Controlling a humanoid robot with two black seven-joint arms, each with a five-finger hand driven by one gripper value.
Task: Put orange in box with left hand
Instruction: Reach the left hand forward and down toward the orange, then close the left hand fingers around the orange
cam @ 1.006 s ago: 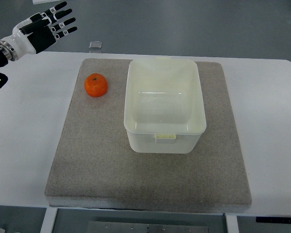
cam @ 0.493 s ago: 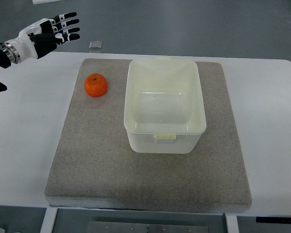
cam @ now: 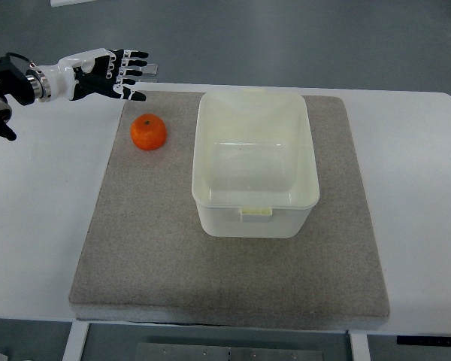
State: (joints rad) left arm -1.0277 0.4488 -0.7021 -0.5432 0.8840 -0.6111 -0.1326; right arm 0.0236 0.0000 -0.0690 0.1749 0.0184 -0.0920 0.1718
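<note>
Top view, left hand (cam: pixel 98 74) fingers (cam: pixel 131 65) spread above orange (cam: pixel 148 131), box (cam: pixel 255 162) beside

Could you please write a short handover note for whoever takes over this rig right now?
Left hand: open, fingers spread, holding nothing, above the table's far left, just beyond the orange. Right hand: not in view.
Orange: on the grey mat, left of the box, untouched.
Box: open and empty, on the mat's middle.
Done: nothing placed so far.
Left: bring the left hand down onto the orange, grasp it, carry it right over the box, release it inside.
</note>
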